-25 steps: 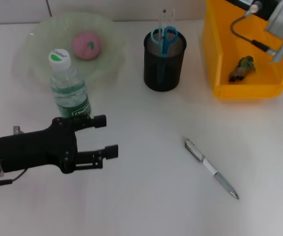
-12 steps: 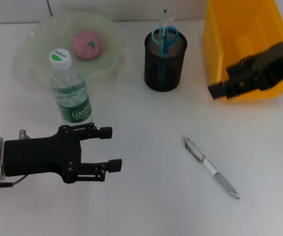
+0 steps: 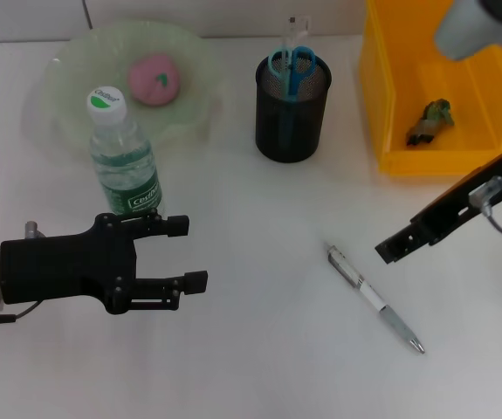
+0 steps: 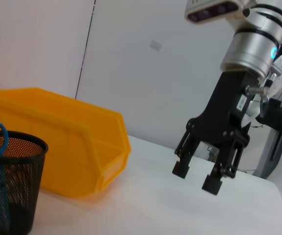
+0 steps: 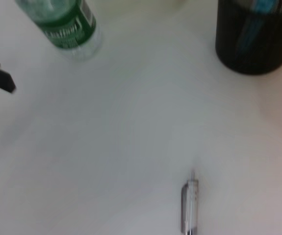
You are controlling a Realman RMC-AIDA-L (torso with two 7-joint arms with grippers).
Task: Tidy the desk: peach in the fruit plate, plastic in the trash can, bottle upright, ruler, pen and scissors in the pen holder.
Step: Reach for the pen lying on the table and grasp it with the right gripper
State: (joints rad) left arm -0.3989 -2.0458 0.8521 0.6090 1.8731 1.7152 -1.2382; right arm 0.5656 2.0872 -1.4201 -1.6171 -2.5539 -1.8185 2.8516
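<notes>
A silver pen (image 3: 373, 298) lies on the white table; its tip also shows in the right wrist view (image 5: 189, 207). My right gripper (image 3: 395, 247) hovers open and empty just right of the pen's upper end; the left wrist view shows its fingers apart (image 4: 195, 177). The black mesh pen holder (image 3: 292, 109) holds blue scissors (image 3: 292, 66) and a clear ruler (image 3: 296, 26). The water bottle (image 3: 124, 161) stands upright. A pink peach (image 3: 153, 78) lies on the green fruit plate (image 3: 67, 70). My left gripper (image 3: 188, 253) is open and empty, just in front of the bottle.
The yellow bin (image 3: 390, 105) at the back right holds a crumpled plastic wrapper (image 3: 429, 120). The bin (image 4: 67, 142) and pen holder (image 4: 11, 181) also show in the left wrist view. The bottle (image 5: 67, 24) and pen holder (image 5: 256, 39) show in the right wrist view.
My right arm has swung from over the yellow bin down to hover above the table beside the pen. The left gripper has shifted slightly and stays open.
</notes>
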